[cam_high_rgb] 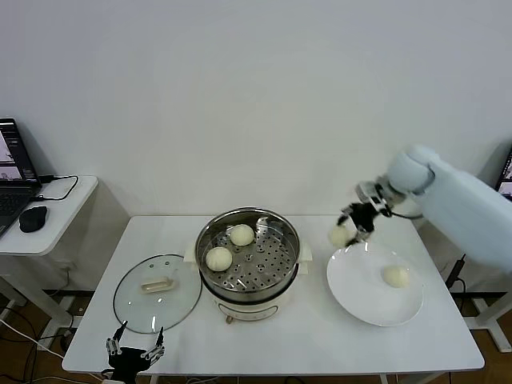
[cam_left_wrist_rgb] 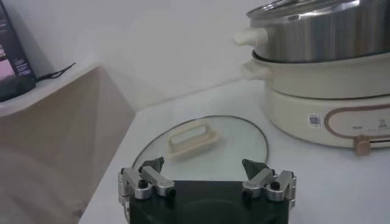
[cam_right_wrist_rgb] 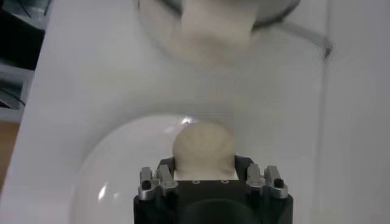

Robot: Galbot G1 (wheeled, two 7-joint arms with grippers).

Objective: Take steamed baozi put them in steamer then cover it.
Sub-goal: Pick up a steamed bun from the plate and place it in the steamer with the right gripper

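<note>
The steel steamer stands mid-table on its cream base and holds two baozi on the perforated tray. My right gripper is shut on a third baozi, held above the far left rim of the white plate; the right wrist view shows this baozi between the jaws. A fourth baozi lies on the plate. The glass cover lies flat left of the steamer, handle up. My left gripper is open at the table's front left edge, facing the cover.
A side table with a laptop and a mouse stands at the far left. The steamer's base fills the right of the left wrist view. A wall runs behind the table.
</note>
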